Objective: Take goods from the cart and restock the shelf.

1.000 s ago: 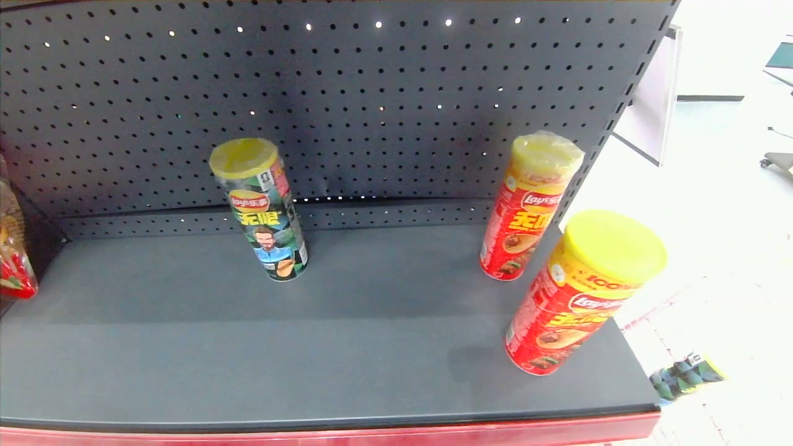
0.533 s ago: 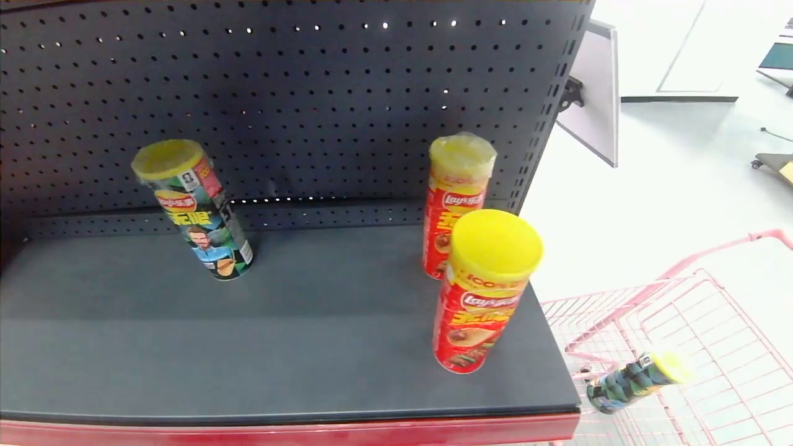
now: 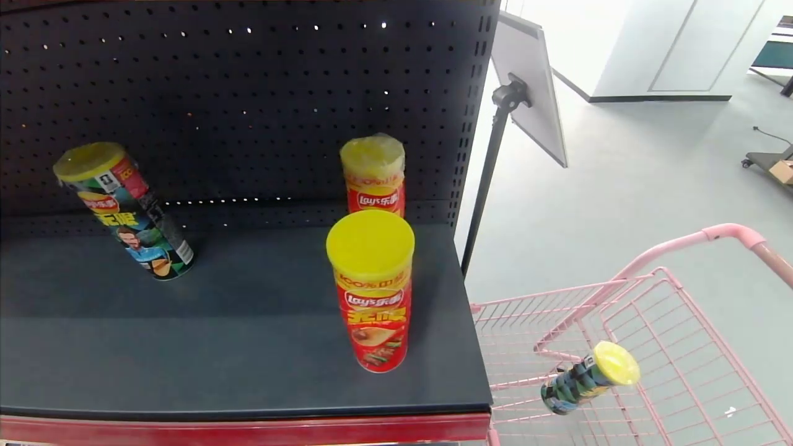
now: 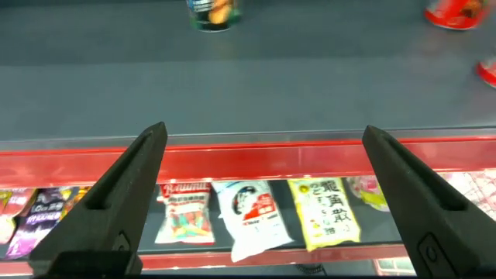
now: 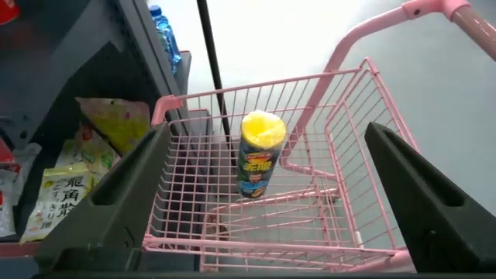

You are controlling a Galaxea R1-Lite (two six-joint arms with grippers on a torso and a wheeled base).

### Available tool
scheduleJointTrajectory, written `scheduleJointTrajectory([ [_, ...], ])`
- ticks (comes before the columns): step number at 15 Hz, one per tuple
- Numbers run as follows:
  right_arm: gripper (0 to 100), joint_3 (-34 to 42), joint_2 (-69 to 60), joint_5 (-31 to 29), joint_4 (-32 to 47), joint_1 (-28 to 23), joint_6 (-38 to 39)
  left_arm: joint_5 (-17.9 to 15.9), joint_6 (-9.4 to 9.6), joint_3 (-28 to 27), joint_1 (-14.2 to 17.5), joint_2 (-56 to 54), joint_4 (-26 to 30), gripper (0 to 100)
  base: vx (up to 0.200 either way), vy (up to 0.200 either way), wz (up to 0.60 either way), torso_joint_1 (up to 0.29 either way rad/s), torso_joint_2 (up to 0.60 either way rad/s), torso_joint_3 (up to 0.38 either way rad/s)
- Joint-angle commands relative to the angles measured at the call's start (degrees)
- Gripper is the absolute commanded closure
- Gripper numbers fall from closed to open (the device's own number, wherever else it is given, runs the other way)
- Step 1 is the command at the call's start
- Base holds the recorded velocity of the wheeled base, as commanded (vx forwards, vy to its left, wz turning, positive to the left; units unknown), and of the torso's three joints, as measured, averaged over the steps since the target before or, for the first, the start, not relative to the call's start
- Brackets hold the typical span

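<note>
Printed wrappers were noted on four cans. On the shelf, the front red can and the rear red can each bore a logo badge with white lettering. On the front can, large yellow characters stood beneath it. The dark can, at the shelf's left end, carried a like badge and characters. The fourth can lay in the cart right of the shelf, its print too small to read. The packets below the shelf showed bold characters.

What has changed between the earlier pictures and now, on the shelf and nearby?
Nothing was moved, grasped or released. The robot moved sideways to its right, so the near things shifted left in the head picture. The front red cylindrical can, the rear red cylindrical can and the dark patterned cylindrical can keep their places on the grey shelf board. The pink wire cart, with a yellow-lidded can inside, has come into view.
</note>
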Motion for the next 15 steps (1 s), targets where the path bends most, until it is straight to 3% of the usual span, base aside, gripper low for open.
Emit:
scheduleJointTrajectory([
  [1,0,0.0,0.1,0.0,0.0,0.0,-0.1,0.0,-0.01,0.0,0.0,0.0,0.0,0,0.0,0.0,0.0,0.0,0.0,0.0],
  [11,0,0.0,0.1,0.0,0.0,0.0,-0.1,0.0,0.08,0.0,0.0,0.0,0.0,0,0.0,0.0,0.0,0.0,0.0,0.0],
  [15,0,0.0,0.1,0.0,0.0,0.0,-0.1,0.0,0.26,0.0,0.0,0.0,0.0,0,0.0,-0.2,0.0,0.001,0.0,0.002],
])
